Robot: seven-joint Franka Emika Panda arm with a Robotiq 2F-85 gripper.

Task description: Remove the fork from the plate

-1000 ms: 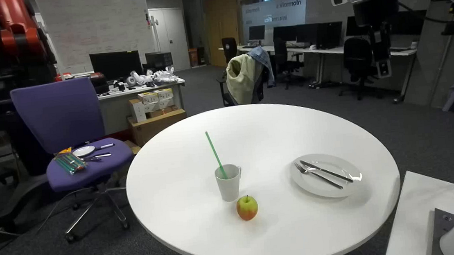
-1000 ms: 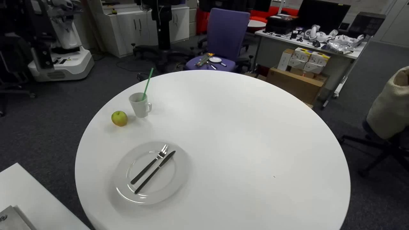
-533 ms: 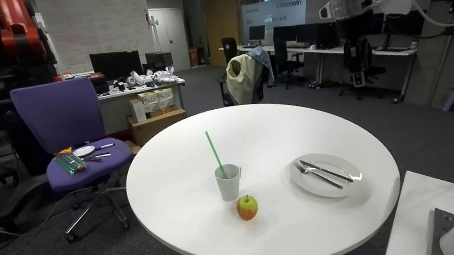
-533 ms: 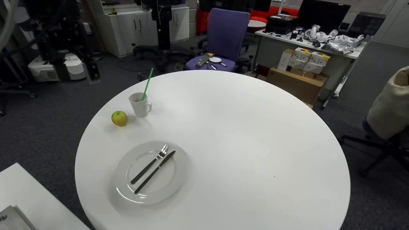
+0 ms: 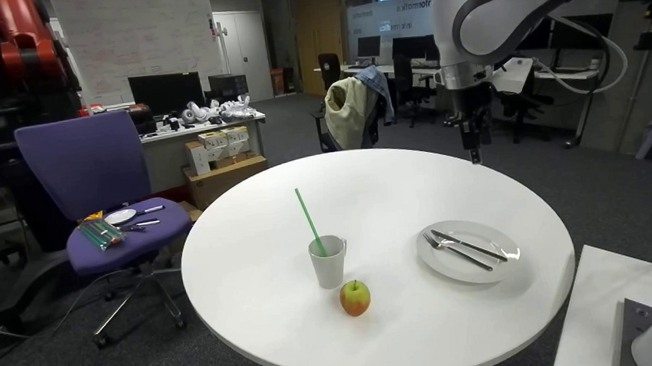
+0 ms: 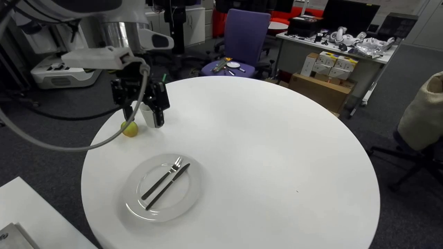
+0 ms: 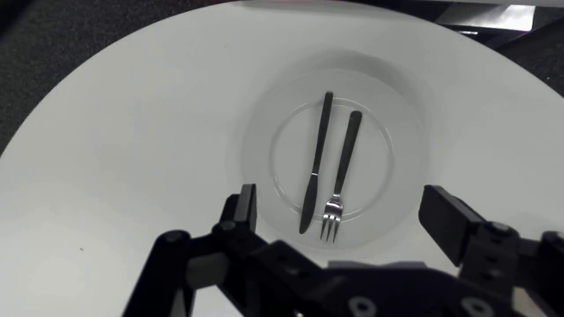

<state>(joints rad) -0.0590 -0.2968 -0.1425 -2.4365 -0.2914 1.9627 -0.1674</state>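
One fork (image 7: 343,166): on the plate (image 7: 405,149), handle end toward just past twelve o'clock in the wrist view, tines toward just past six, their tips out over the rim. In an exterior view the fork (image 5: 465,257) aims its tines at ten o'clock.
Fork's long axis: in the wrist view, just off the twelve-to-six line, turned a little toward one and seven.
Fork's make: thin metal, the head bright and silvery, the handle smooth and dark (in this light, at least).
Knife (image 7: 316,167): slim metal, at the fork's nine o'clock, just beside it but apart, nearly parallel, blade end also toward just past six.
Plate's make: round, white, glossy, with a wide shallow rim and a fine ring around the well.
Gripper (image 6: 144,119): black, angular; its fingers stand wide apart and hold nothing. In an exterior view it hangs at half past eleven from the plate, well apart from the fork.
Cup (image 5: 329,271): white, tapering toward its base, at nine o'clock from the plate in an exterior view, with a thin green straw (image 5: 309,220) leaning toward half past eleven.
Apple (image 5: 355,299): round, green turning red, near the cup at five o'clock.
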